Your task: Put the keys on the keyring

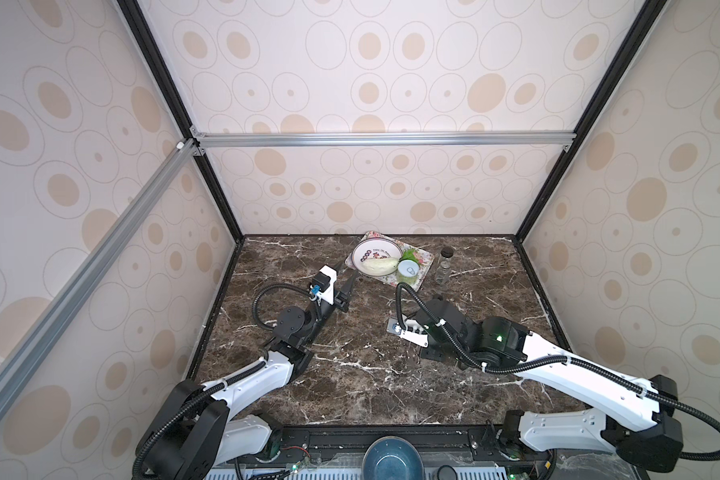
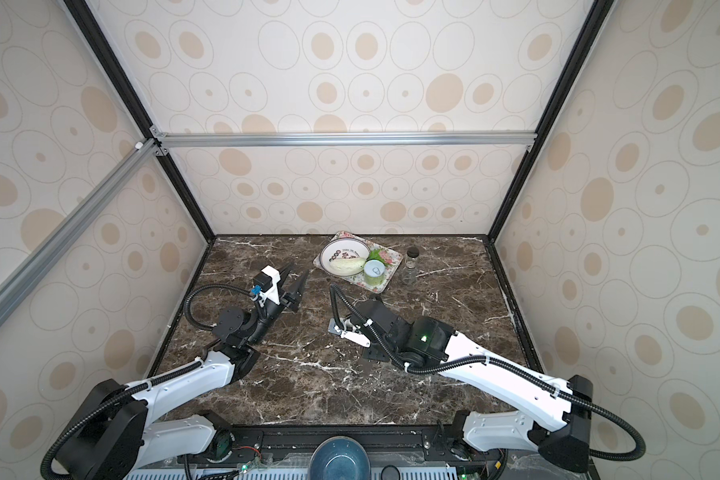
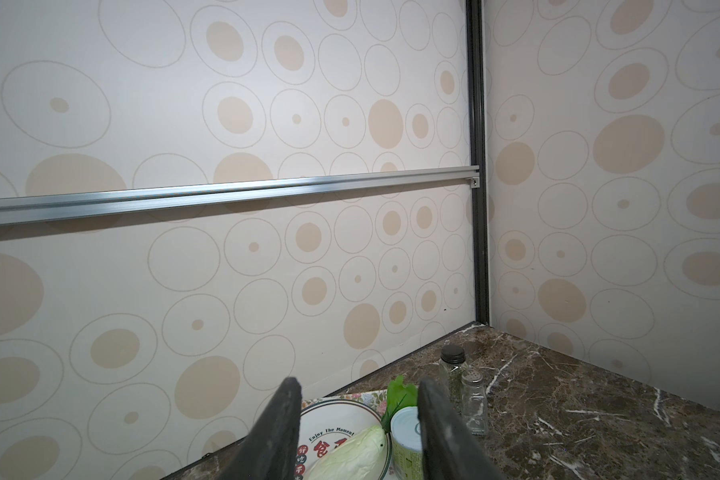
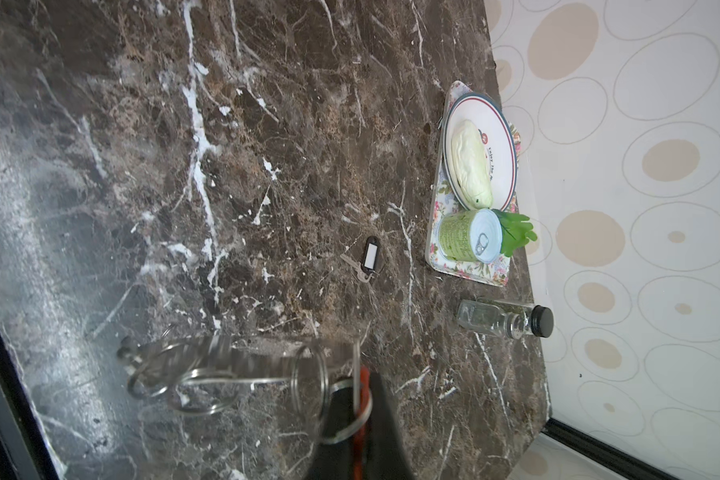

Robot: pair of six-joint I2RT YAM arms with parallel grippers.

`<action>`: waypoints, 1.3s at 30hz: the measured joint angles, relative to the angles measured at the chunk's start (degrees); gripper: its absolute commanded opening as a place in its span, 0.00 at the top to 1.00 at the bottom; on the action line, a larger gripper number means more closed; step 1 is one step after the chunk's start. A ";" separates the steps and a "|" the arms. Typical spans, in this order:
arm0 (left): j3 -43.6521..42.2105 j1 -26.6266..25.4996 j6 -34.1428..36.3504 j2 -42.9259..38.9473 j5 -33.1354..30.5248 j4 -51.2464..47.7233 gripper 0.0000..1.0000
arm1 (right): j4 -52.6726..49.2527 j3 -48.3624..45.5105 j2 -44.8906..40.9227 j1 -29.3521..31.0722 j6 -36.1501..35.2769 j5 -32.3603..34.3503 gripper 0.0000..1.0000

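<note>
- My right tool (image 4: 360, 384) is closed tight, its two dark fingers pinching the red tag of the red-tag key (image 4: 363, 419).
- A wire split ring (image 4: 341, 432) loops round that tag, right at the fingers.
- The keyring (image 4: 233, 359) reaches out sideways from my right tool's tips. It is a flat grey metal piece, blurred in the right wrist view, with more wire rings (image 4: 200, 386) on it.
- In a top view the keyring (image 1: 393, 327) is hidden by my right arm. It does not touch the counter.
- The black-tag key (image 4: 368, 257), white label up, lies flat on the counter between my right tool and the floral tray (image 4: 466, 272), apart from both. My right arm hides it in both top views.
- My left tool (image 3: 359, 382) is partly open and holds nothing. It is raised and points at the back edge of the counter, toward the tray.
- The tray (image 1: 427, 259) sits at the back edge of the counter, about midway along it. It carries a round plate (image 1: 360, 249) with a pale cabbage (image 1: 377, 264) on it, a green can (image 1: 408, 272) and a green leaf (image 1: 410, 254).
- Glass spice jars (image 1: 445, 266) stand just beside the tray, toward the right edge.
</note>
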 measured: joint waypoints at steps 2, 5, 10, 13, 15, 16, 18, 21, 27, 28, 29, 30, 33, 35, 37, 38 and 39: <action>-0.02 0.00 -0.02 0.02 -0.07 0.00 0.54 | -2.67 1.36 0.37 0.00 -1.44 0.63 1.00; -0.02 0.00 -0.07 0.13 -0.13 0.09 0.54 | -6.93 3.54 1.97 0.00 -3.76 1.95 1.00; -0.02 0.04 -0.28 0.52 -0.13 0.39 0.54 | -12.46 5.31 4.44 0.33 -6.29 4.33 1.00; -0.02 0.09 -0.37 0.55 -0.13 0.42 0.54 | -14.34 5.64 4.50 0.98 -8.02 6.82 1.00; 0.00 0.09 -0.37 0.55 -0.13 0.44 0.53 | -14.99 5.60 4.50 1.55 -9.60 8.96 1.00; -0.02 0.09 -0.37 0.55 -0.15 0.42 0.53 | -15.23 5.53 4.50 1.88 -10.47 10.27 1.00; -0.02 0.09 -0.37 0.55 -0.15 0.44 0.54 | -15.82 5.51 4.52 2.47 -11.74 12.37 1.00; -0.02 0.09 -0.39 0.55 -0.13 0.46 0.53 | -16.72 5.51 4.55 2.91 -12.76 14.40 1.00; -0.02 0.11 -0.42 0.55 -0.13 0.83 0.53 | -18.29 5.46 5.20 3.52 -14.40 18.53 1.00; -0.02 0.11 -0.42 0.55 -0.13 0.83 0.53 | -18.43 5.38 5.31 3.63 -14.64 19.17 1.00; -0.02 0.11 -0.42 0.55 -0.15 0.83 0.53 | -18.49 5.29 5.33 3.69 -14.91 19.65 1.00; -0.02 0.11 -0.42 0.55 -0.15 0.83 0.53 | -18.58 5.20 5.35 3.69 -15.28 20.02 1.00; -0.11 0.15 -0.42 0.55 -0.33 0.85 0.53 | -18.58 5.16 5.35 3.80 -15.85 21.03 1.00; -0.26 0.26 -0.42 0.55 -0.44 0.85 0.53 | -18.62 5.11 5.44 4.00 -16.09 21.62 1.00; -0.35 0.37 -0.42 0.55 -0.57 0.85 0.53 | -18.86 5.09 5.77 4.26 -16.11 22.51 1.00; -0.35 0.37 -0.42 0.55 -0.63 0.87 0.53 | -18.97 5.03 5.97 4.33 -16.11 22.75 1.00; -0.35 0.37 -0.42 0.55 -0.70 0.87 0.53 | -19.23 5.01 6.16 4.39 -16.09 23.02 1.00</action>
